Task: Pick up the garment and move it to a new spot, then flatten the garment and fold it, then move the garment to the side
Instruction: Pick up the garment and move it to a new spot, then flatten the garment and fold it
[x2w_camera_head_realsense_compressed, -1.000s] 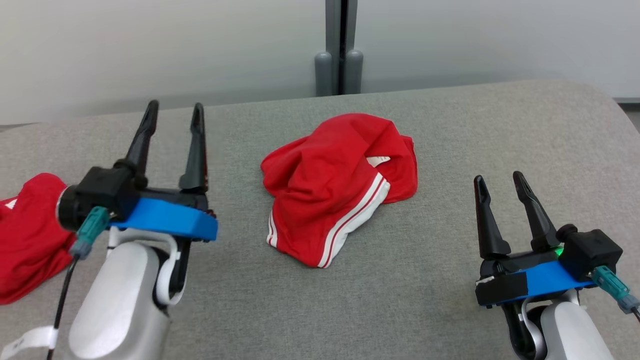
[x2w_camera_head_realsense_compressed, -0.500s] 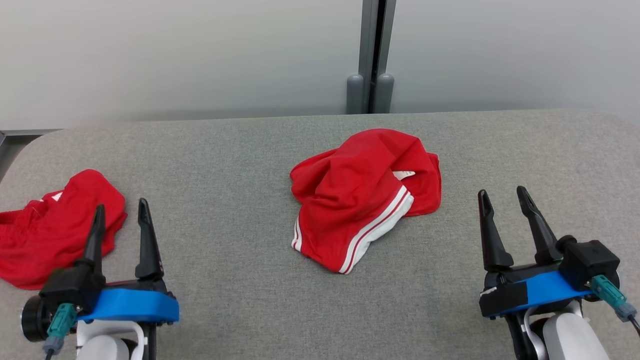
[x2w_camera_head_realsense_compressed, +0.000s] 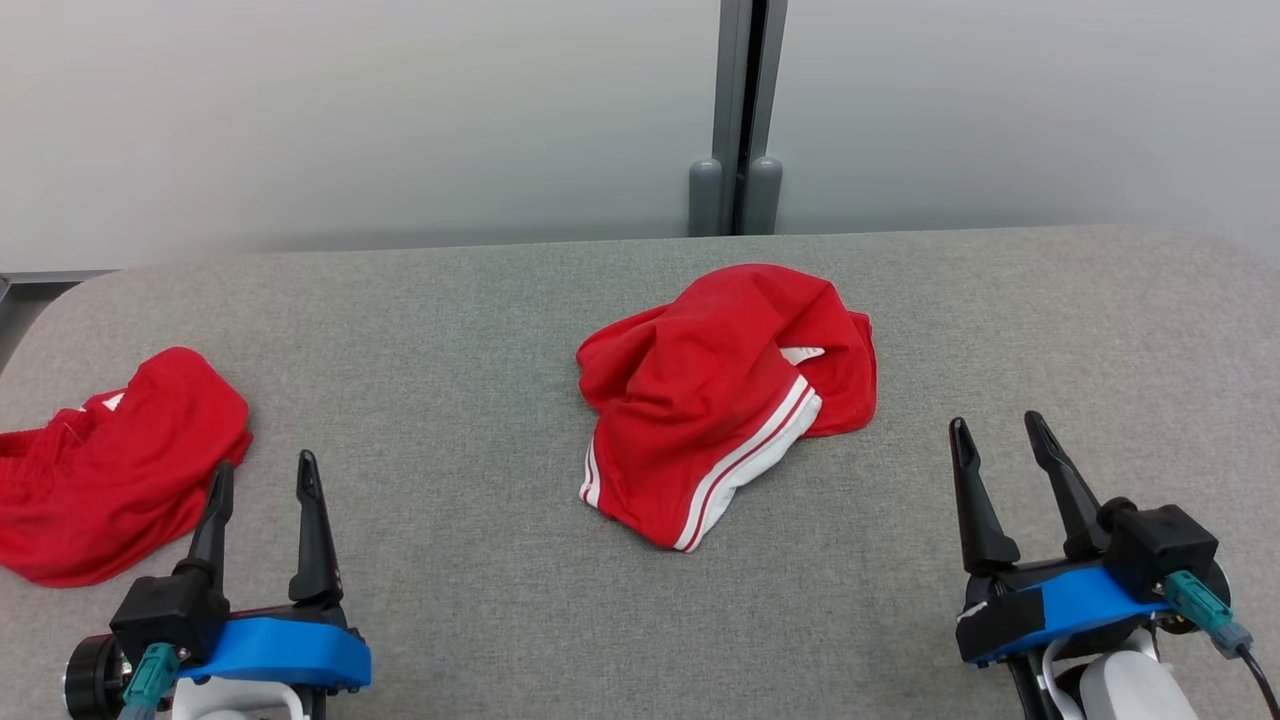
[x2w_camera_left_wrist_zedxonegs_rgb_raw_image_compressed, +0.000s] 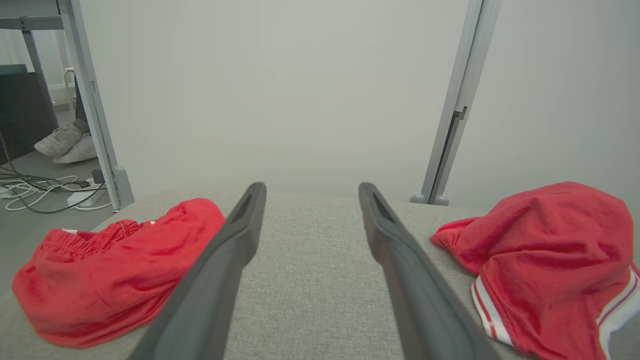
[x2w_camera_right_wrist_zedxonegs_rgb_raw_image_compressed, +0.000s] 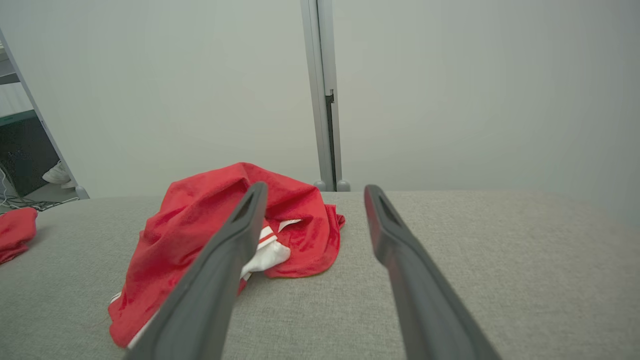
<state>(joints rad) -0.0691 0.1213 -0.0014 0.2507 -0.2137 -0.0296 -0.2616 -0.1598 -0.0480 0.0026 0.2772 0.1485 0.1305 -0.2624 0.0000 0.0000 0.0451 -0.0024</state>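
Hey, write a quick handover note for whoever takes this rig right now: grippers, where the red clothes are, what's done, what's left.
Left gripper: jaws open, empty, at the near left of the grey table.
Right gripper: jaws open, empty, near right.
Striped red garment: crumpled at mid-table between the grippers, touched by neither.
Second red garment: bunched at the table's left edge, just left of the left gripper.
Done: nothing visible on the striped one; it is neither flattened nor folded.
To do: pick up, relocate, flatten, fold, set aside.
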